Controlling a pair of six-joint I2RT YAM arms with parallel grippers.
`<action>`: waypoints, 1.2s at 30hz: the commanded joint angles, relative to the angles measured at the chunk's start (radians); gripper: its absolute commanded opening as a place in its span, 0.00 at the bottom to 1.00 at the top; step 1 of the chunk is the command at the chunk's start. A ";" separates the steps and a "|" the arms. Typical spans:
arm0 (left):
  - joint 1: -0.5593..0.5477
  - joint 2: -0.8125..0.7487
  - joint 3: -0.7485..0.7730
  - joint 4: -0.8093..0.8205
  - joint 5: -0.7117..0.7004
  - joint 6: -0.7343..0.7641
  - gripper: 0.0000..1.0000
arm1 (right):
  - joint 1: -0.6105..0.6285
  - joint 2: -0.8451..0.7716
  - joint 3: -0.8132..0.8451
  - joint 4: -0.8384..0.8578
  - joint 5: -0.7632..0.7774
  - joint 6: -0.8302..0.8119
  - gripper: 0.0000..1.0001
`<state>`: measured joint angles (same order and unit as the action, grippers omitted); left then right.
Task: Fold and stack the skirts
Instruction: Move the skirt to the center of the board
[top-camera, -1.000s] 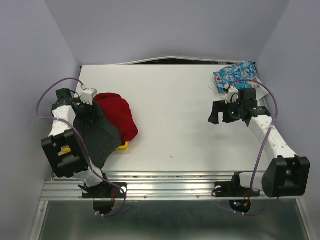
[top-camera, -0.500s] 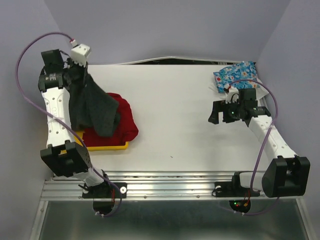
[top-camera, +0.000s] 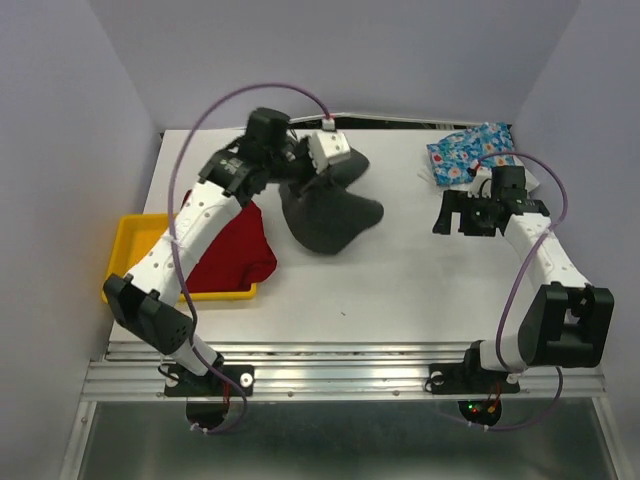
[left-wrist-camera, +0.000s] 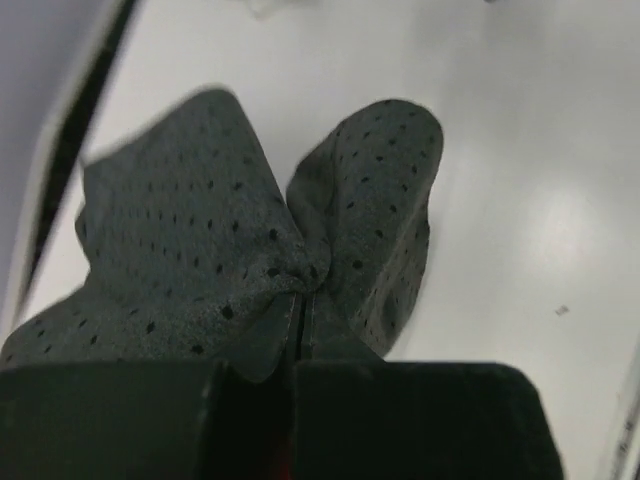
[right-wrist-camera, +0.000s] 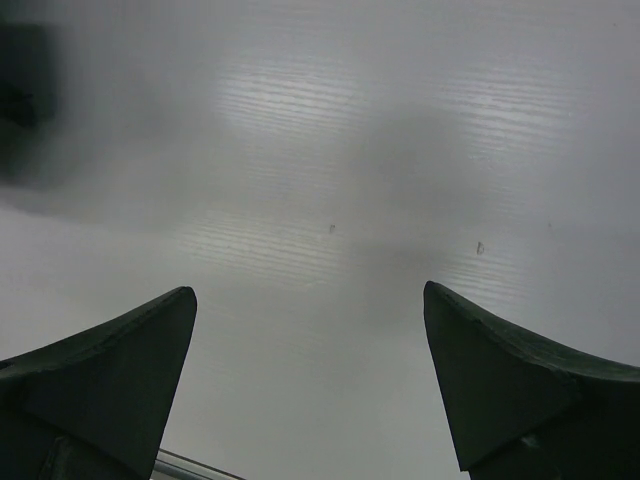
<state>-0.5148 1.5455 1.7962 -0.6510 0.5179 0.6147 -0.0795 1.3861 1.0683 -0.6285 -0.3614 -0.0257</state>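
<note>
Swinging away from the yellow tray (top-camera: 125, 255), the left gripper (top-camera: 316, 180) has carried the dark grey dotted skirt (top-camera: 330, 210) off to the tray's right and farther back. A second ago that skirt hung right over the tray, draped across the red skirt (top-camera: 228, 255). Now the tray's left half lies bare. The red skirt has stayed put, heaped on the tray's right side and spilling over its right edge. The right gripper (top-camera: 455, 212) has edged a little farther from the tray, and its jaws are as wide apart as before, with nothing between them. The blue floral skirt (top-camera: 470, 150) has not stirred; it lies well apart from the tray, across the counter (top-camera: 400, 280) at the back.

From where I stand, the left gripper is clamped tight on a bunched fold of the grey skirt; the wrist view shows cloth puckered right at the fingertips. The skirt's lower part still hangs above the counter, to the right of the tray and near the red skirt.

To do this laying-out well, I'd say the arm should let the trailing hem come down and draw the pinched edge away from the tray, low and slow, so the cloth unrolls flat rather than collapsing in a heap. Keeping it off the red skirt matters too. The free gripper looks well placed to take a second corner and pull out the bunching before any fold.
</note>
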 joint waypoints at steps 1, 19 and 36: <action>-0.103 -0.058 -0.315 0.092 0.005 0.053 0.00 | -0.009 -0.002 0.058 -0.011 0.018 -0.009 1.00; 0.045 0.128 -0.345 0.284 0.197 -0.133 0.00 | -0.009 0.031 0.019 -0.092 -0.189 -0.168 0.93; -0.257 -0.053 -0.707 -0.018 -0.059 0.329 0.00 | -0.009 0.125 0.053 -0.053 -0.154 -0.194 0.82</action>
<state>-0.7727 1.5398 1.0740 -0.6598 0.4889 0.9134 -0.0906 1.5307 1.0729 -0.6971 -0.4763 -0.1963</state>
